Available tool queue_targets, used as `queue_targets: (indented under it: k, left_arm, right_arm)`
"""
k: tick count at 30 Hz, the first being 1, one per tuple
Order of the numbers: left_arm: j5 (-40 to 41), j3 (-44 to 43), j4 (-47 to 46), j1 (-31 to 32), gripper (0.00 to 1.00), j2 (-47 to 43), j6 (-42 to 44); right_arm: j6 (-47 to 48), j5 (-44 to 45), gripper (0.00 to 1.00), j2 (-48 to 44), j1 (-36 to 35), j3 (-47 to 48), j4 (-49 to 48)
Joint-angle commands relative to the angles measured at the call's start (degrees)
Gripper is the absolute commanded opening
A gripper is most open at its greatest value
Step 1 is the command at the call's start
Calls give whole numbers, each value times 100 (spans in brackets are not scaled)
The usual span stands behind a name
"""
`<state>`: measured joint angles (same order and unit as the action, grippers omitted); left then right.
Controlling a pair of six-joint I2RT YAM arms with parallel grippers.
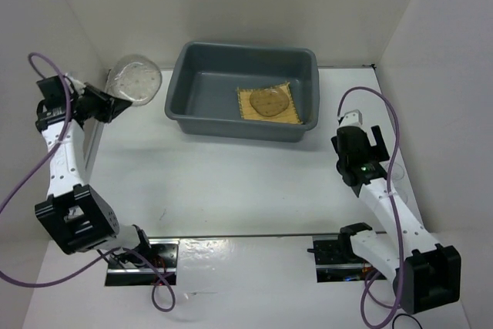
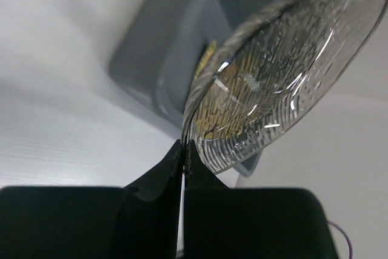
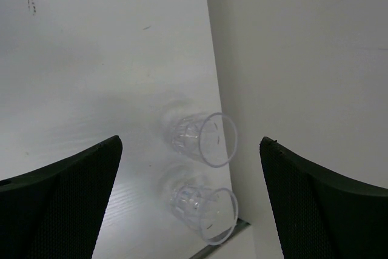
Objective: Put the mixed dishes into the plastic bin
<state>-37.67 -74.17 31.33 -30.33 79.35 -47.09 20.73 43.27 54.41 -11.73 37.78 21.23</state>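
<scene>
While left tool holds one saucer | one mat binned | two cups

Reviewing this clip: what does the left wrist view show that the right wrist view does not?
Only the left wrist view shows the left pincer shut on the rim of a smoky saucer, with the grey bin and a sliver of yellow mat behind it. Only the right wrist view shows the right pincer open, with two glass cups on the table between its fingers, beside the white wall. Both share the white table, and no dish appears in both.
</scene>
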Motion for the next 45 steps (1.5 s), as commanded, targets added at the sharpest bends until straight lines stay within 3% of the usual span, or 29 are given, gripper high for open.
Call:
queue_targets:
  k: [1, 6, 10, 11, 13, 14, 15, 16, 18, 20, 22, 30, 45]
  left_arm:
    - [259, -570, -137, 710, 0, 263, -556]
    - [1269, -2379, 618, 2283, 0, 1344, -362]
    - [1850, -4601, 1610, 3277, 0, 3036, -108]
    - [1903, -5729, 2109, 3427, 0, 3390, -107]
    - [2088, -7165, 2761, 3840, 0, 4637, -55]
    - [2088, -9130, 3530, 3954, 0, 5138, -55]
    - [2010, -10220, 3886, 4034, 0, 6283, -237]
    - [1383, -10231, 3628, 4096, 0, 6442, -326]
    - [1341, -9416, 3293, 4332, 0, 6461, -467]
    - [1684, -9868, 3361, 4491, 0, 6924, -529]
    - [1301, -10517, 3363, 4571, 0, 7364, -792]
    - [850, -10477, 2589, 5036, 0, 8227, -1276]
    - [857, -10548, 2720, 5160, 9, 8984, -1224]
  right_arm:
    - [-368, -124, 99, -352, 30, -402, -814]
    - [-368, -467, 99, -642, 30, -526, -894]
    - [-316, -530, 99, -774, -31, -473, -893]
    - [-315, -530, 99, -835, -31, -473, -893]
    - [-315, -530, 99, -905, -111, -473, -893]
    - [-315, -530, 99, -906, -163, -473, -893]
    - [-315, -530, 99, -984, -216, -473, -893]
    - [-315, -530, 99, -985, -216, -473, -893]
    - [-263, -530, 99, -1038, -216, -473, -893]
    - [-263, -530, 99, -1099, -216, -473, -893]
    - [-263, -530, 99, -1170, -216, -473, -893]
    - [-263, -591, 99, -1328, -216, -473, -893]
    - [-263, -653, 99, -1433, -216, -473, -893]
